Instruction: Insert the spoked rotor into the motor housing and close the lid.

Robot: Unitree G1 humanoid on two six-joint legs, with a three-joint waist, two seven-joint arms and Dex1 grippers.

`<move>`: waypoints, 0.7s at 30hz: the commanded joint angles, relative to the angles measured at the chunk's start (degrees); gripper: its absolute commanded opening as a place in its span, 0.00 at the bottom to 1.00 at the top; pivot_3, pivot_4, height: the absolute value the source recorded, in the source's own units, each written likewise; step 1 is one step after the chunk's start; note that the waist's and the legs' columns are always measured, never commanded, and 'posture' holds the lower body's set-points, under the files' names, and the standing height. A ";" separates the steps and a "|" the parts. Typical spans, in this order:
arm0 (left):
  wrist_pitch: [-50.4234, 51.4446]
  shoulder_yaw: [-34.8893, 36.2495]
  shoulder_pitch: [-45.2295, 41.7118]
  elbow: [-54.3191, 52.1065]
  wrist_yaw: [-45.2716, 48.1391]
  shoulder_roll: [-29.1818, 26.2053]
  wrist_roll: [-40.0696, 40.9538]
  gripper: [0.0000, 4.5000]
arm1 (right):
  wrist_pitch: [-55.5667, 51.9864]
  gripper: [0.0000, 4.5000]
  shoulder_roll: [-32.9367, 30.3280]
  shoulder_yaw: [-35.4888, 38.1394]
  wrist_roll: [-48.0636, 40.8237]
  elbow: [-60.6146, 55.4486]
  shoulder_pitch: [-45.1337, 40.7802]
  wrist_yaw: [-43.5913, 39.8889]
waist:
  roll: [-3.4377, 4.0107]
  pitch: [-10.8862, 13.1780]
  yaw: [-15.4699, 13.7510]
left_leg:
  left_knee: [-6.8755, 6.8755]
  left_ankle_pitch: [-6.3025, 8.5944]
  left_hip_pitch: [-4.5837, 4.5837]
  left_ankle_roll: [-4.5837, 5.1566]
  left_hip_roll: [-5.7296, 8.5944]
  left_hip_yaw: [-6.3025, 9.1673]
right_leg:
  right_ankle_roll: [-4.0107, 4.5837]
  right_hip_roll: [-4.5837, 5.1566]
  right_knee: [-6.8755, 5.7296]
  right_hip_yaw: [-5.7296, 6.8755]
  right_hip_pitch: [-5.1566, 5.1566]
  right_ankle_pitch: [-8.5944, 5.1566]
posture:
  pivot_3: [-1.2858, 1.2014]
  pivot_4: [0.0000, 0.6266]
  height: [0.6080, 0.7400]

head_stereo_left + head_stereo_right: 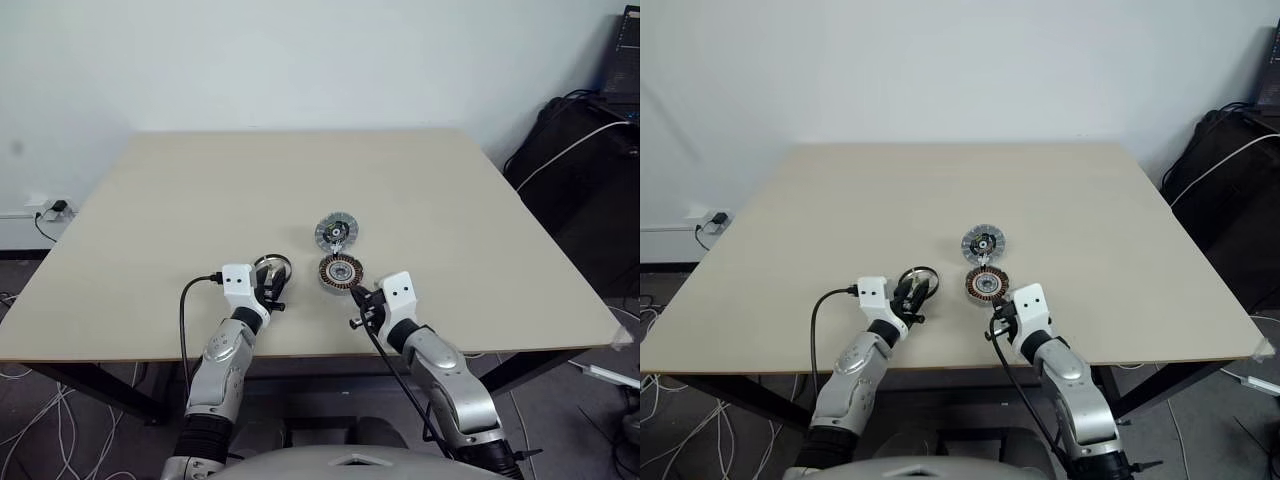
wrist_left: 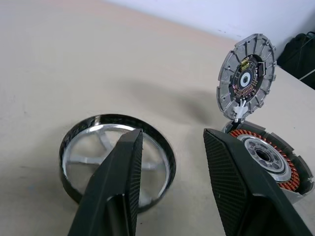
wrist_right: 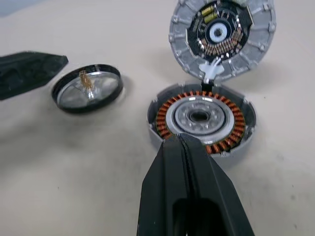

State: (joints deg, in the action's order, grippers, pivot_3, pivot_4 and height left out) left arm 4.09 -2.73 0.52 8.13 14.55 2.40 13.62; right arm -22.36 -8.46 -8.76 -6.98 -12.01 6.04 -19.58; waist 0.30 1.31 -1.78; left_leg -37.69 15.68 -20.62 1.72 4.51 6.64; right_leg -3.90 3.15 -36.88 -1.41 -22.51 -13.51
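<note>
The spoked rotor [image 2: 115, 162], a dark-rimmed cup with silver spokes and a brass shaft, lies flat on the table. My left gripper [image 2: 172, 132] is open just short of it, with one finger [image 2: 120, 182] in front of its rim, and holds nothing. The motor housing [image 3: 202, 120], with its copper winding ring and silver centre, sits to the right of the rotor. Its lid [image 3: 221, 37], a ribbed silver disc with a circuit board inside, stands hinged open on the housing's far side. My right gripper [image 3: 181, 140] is shut and empty, its tips at the housing's near edge.
The beige table [image 1: 180, 200] stretches far behind the parts, and its front edge runs just under my wrists. A black cable [image 1: 186, 310] loops off the left wrist. Dark bags and cables [image 1: 590, 170] stand beyond the table's right side.
</note>
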 commanded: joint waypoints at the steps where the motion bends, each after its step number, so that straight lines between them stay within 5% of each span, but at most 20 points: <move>1: -1.35 0.49 -1.00 -0.25 0.36 0.28 0.09 0.46 | -0.58 0.00 0.10 -0.42 -0.44 -2.32 -1.41 0.01 | 0.00 0.00 0.00 | 0.00 0.00 0.00 0.00 0.00 0.00 | 0.00 -0.01 0.00 0.00 0.00 0.00 | 0.52 0.00 1.00; 9: 4.55 4.10 3.27 -6.42 2.91 0.94 8.84 0.46 | -1.34 0.00 -0.19 -0.93 -0.06 -2.32 -1.63 0.16 | 0.02 0.01 0.23 | 0.02 0.02 -0.01 0.03 -0.01 0.02 | 0.00 0.10 0.00 -0.01 -0.03 0.00 | 0.52 0.00 1.00; 12: 7.62 6.04 5.55 -10.83 3.39 1.66 14.18 0.58 | -1.29 0.00 -0.21 -1.11 0.14 -2.01 -1.72 0.23 | 0.02 0.02 0.22 | 0.02 0.03 -0.01 0.03 -0.02 0.03 | 0.00 0.24 0.00 0.03 -0.02 -0.01 | 0.52 0.00 1.00; 17: 10.73 8.34 7.42 -14.82 1.49 3.20 19.88 0.95 | -1.73 0.00 -0.18 -1.58 0.17 -1.66 -1.94 0.09 | 0.03 0.02 0.18 | 0.01 0.03 -0.01 0.02 -0.03 0.02 | 0.07 0.25 0.02 0.04 0.01 -0.06 | 0.52 0.00 1.00; 21: 15.87 11.16 4.74 -12.49 -2.06 4.38 25.84 0.95 | -1.87 0.00 -0.38 -2.00 0.26 -1.25 -2.49 -0.16 | 0.00 0.04 0.17 | 0.00 0.03 0.00 0.02 -0.03 0.03 | 0.06 0.24 0.01 0.04 0.01 -0.06 | 0.52 0.00 1.00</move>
State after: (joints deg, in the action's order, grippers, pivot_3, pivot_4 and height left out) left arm 18.38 7.49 7.43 -3.95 13.89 3.80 36.97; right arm -24.37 -8.84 -10.71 -6.81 -11.98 5.22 -19.64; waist 0.31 1.35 -1.61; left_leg -37.69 15.71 -20.62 1.74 4.48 6.68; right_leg -3.84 3.39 -36.87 -1.36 -22.50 -13.56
